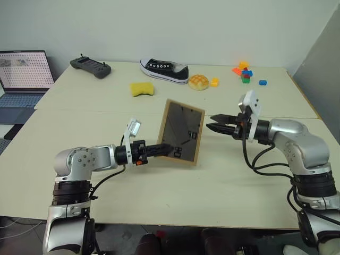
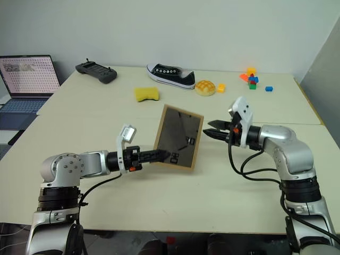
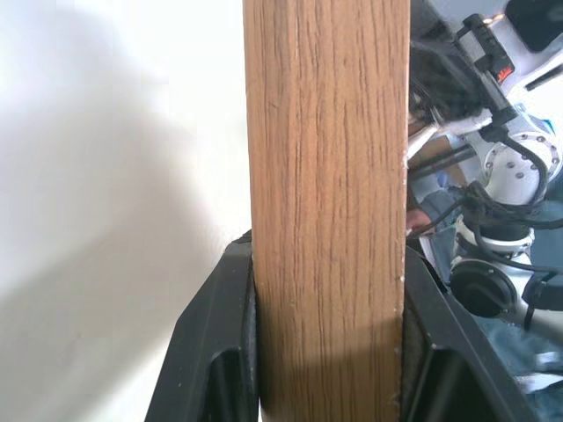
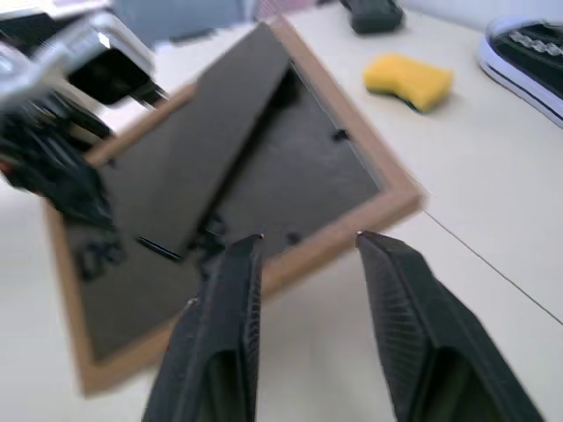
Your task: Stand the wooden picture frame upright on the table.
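The wooden picture frame (image 1: pixel 180 133) is raised and leaning, with its dark back panel and fold-out stand facing me and its lower edge close to the table (image 1: pixel 106 196). My left gripper (image 1: pixel 167 150) is shut on the frame's lower left edge. In the left wrist view, its fingers (image 3: pixel 220 352) press both sides of the light wood edge (image 3: pixel 325 220). My right gripper (image 1: pixel 212 122) hovers just off the frame's right edge, open and empty. The right wrist view shows that gripper (image 4: pixel 303 242) just short of the frame's corner (image 4: pixel 229 202).
On the far table section lie a black-and-white shoe (image 1: pixel 163 70), a yellow sponge (image 1: pixel 142 88), a round bun (image 1: pixel 198 82), a black controller (image 1: pixel 90 67) and several coloured blocks (image 1: pixel 244 71). A laptop (image 1: pixel 24 74) sits off the table's left side.
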Controlling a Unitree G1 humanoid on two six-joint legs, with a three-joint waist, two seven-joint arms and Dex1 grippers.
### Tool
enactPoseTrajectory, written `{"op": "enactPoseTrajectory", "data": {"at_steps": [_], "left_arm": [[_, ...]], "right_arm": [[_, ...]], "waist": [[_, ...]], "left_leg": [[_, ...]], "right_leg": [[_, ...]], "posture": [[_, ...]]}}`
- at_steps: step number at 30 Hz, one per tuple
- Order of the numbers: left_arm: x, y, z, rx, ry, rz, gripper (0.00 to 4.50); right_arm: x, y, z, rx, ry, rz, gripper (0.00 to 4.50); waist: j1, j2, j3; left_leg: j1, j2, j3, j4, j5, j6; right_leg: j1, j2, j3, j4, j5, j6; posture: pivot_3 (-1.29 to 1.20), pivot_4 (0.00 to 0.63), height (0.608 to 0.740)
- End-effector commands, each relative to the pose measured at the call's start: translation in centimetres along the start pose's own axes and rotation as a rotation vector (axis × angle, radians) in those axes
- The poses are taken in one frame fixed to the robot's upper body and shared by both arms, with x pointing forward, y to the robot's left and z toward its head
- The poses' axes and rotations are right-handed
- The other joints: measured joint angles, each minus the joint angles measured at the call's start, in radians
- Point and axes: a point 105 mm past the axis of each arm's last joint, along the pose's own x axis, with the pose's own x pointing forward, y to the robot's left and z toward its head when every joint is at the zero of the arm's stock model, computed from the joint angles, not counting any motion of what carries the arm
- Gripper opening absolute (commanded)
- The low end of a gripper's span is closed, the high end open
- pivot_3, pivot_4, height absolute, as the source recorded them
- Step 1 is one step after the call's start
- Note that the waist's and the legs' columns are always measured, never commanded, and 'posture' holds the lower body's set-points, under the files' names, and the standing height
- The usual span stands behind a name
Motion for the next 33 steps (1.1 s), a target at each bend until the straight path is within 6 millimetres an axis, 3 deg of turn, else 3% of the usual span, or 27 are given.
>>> {"op": "enactPoseTrajectory", "data": {"at_steps": [1,8,12,15,19,26,33], "left_arm": [[0.2,-2.4,2.7,0.164,-0.115,-0.050,1.32],[0.5,-3.0,3.4,0.253,-0.142,-0.036,1.32],[0.6,-3.1,2.9,0.260,-0.131,-0.040,1.32],[0.5,-2.9,2.6,0.258,-0.127,-0.032,1.32],[0.1,-2.4,2.5,0.237,-0.140,-0.015,1.32],[-0.8,-1.8,2.6,0.119,-0.183,-0.025,1.32],[0.0,-2.2,2.0,0.088,-0.154,-0.044,1.32]], "right_arm": [[1.2,1.6,3.0,0.044,-0.096,0.073,2.75],[4.6,2.5,3.3,-0.023,-0.081,0.105,4.38],[6.8,3.2,3.4,-0.073,-0.083,0.118,4.38],[7.2,4.0,3.9,-0.075,-0.106,0.161,4.38],[6.1,4.9,4.1,-0.039,-0.119,0.216,4.38],[2.1,4.2,1.6,-0.055,-0.024,0.180,4.38],[0.8,3.8,1.5,-0.038,-0.029,0.130,4.38]], "waist": [[0.000,0.000,0.000],[0.000,0.000,0.000],[-0.004,0.000,0.000],[-0.005,0.000,0.000],[0.001,0.000,0.000],[0.002,0.000,0.000],[-0.005,0.000,0.000]], "left_leg": [[0.000,0.000,0.000,0.000,0.000,0.000],[-0.001,0.000,0.000,0.000,0.000,0.000],[-0.001,0.000,0.000,0.000,0.000,0.000],[-0.001,0.000,0.000,-0.001,0.000,0.000],[-0.002,0.000,0.000,0.000,0.000,0.000],[-0.003,0.000,-0.001,0.000,0.000,0.000],[-0.002,0.000,-0.001,0.000,0.000,0.000]], "right_leg": [[0.000,0.000,0.000,0.000,0.000,0.000],[-0.001,0.000,0.000,-0.001,0.000,0.000],[-0.001,0.000,0.000,0.000,0.000,0.000],[-0.002,0.000,0.000,0.000,0.000,0.000],[-0.002,-0.001,-0.001,-0.001,0.000,0.000],[-0.002,0.000,-0.002,-0.001,0.000,0.000],[-0.002,0.000,-0.001,-0.001,0.000,0.000]], "posture": [[0.00,0.150,0.740],[0.00,0.150,0.740],[0.00,0.150,0.740],[0.00,0.150,0.740],[0.00,0.150,0.740],[0.00,0.150,0.740],[0.00,0.150,0.740]]}}
